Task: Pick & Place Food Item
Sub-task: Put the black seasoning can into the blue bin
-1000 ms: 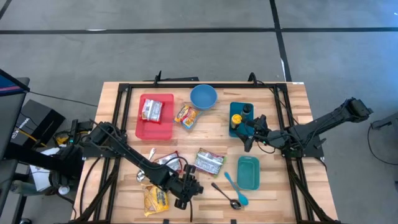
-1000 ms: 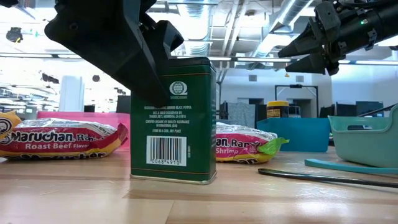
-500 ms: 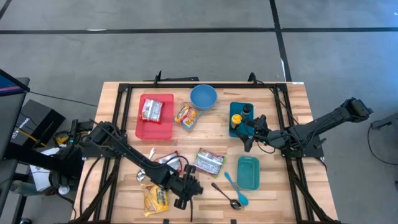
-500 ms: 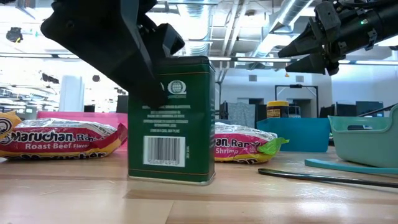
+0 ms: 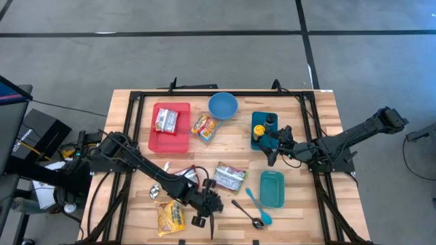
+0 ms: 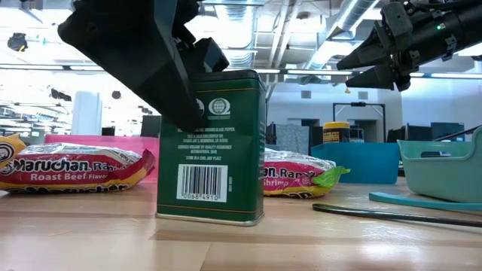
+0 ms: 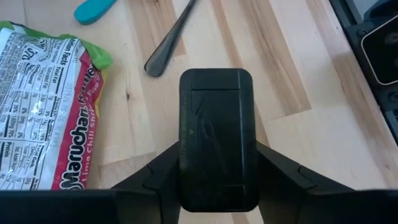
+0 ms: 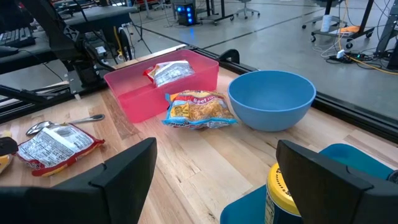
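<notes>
A dark green rectangular tin (image 6: 211, 147) stands upright on its base on the wooden table, near the front edge; its dark lid (image 7: 216, 140) is in the middle of the left wrist view. My left gripper (image 5: 204, 207) comes down on it at a slant, one finger on each side of its top. My right gripper (image 5: 272, 146) hangs open above the table at the right, by the teal tray (image 5: 262, 129), with nothing between its fingers (image 8: 127, 168). My left gripper has the tin's two wide faces between its two fingers, just under the lid (image 7: 180, 180). One finger (image 6: 181, 102) lies over the upper left corner of the barcode face. The fingers slant down from the table's left. The tin stands upright, its base on the table.
Ramen packets lie around the tin (image 5: 229, 177) (image 5: 170, 218) (image 5: 204, 126). A red bin (image 5: 170, 136) with a packet and a blue bowl (image 5: 223, 105) stand at the back. A teal container (image 5: 272, 188), a spoon (image 5: 248, 214) and a teal spatula (image 5: 257, 204) lie to the right.
My left gripper has turned a little at the wrist. The tin has twisted slightly on its base with it, tipping briefly, and stands flat again in almost the same spot.
</notes>
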Available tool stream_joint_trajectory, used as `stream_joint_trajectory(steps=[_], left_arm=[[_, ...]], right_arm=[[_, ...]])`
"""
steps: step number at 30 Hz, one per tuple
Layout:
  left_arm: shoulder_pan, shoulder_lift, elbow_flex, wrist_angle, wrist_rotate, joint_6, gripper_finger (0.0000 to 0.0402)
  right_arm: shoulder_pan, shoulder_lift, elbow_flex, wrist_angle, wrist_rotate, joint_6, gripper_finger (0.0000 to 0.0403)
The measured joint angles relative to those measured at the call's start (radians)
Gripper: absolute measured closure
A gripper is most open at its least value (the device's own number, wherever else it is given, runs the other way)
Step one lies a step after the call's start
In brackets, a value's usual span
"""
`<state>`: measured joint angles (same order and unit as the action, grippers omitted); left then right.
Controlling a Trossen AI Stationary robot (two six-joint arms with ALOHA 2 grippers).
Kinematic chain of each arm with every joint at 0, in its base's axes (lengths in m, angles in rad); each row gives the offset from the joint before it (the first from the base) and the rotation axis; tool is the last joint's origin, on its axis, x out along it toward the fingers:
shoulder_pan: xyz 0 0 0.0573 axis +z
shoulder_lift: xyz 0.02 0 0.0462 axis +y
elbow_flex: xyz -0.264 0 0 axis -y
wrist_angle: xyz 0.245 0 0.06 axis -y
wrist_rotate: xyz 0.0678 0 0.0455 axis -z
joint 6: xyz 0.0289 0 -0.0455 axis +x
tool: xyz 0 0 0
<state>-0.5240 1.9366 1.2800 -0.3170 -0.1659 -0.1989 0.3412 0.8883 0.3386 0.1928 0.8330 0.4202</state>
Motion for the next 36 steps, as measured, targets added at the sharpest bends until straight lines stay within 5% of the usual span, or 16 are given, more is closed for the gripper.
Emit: stream_joint_trajectory(steps=[5,14,36], left_arm=[[0.000,0.000,0.000,0.004,0.000,0.000,0.0280],[0.000,0.000,0.000,0.004,0.000,0.000,0.0258],[0.000,0.000,-0.001,0.011,0.000,0.000,0.0281]], right_arm=[[0.000,0.000,0.000,0.000,0.000,0.000,0.0078],[0.000,0.000,0.000,0.000,0.000,0.000,0.0078],[0.000,0.000,0.000,0.000,0.000,0.000,0.0078]])
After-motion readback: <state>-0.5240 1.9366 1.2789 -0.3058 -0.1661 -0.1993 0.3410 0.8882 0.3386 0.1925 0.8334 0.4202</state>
